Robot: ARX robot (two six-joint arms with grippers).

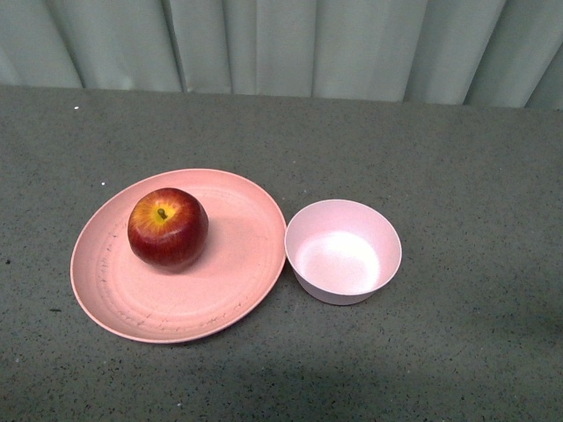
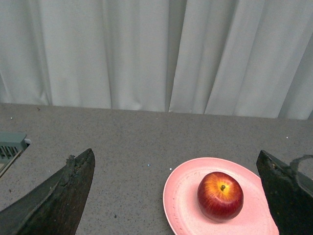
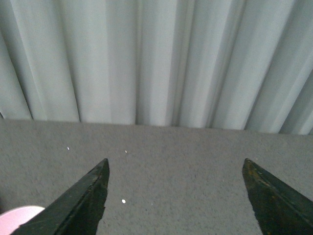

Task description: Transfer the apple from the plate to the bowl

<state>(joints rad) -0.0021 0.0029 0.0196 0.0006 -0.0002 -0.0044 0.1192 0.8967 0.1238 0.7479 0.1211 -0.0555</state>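
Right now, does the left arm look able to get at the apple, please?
Probably yes: the apple sits uncovered on the plate, ahead of the open left jaws, with nothing between.

The left claw (image 2: pixel 175 151) has two dark, wedge-shaped fingers (image 2: pixel 58 200) that taper to points, with rough, brownish-scuffed surfaces. The right claw (image 3: pixel 175 159) has the same dark, pointed shape, with smoother faces.

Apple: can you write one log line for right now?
round dark red apple: on wide salmon-pink plate | small pale pink bowl: empty | left gripper: open | right gripper: open
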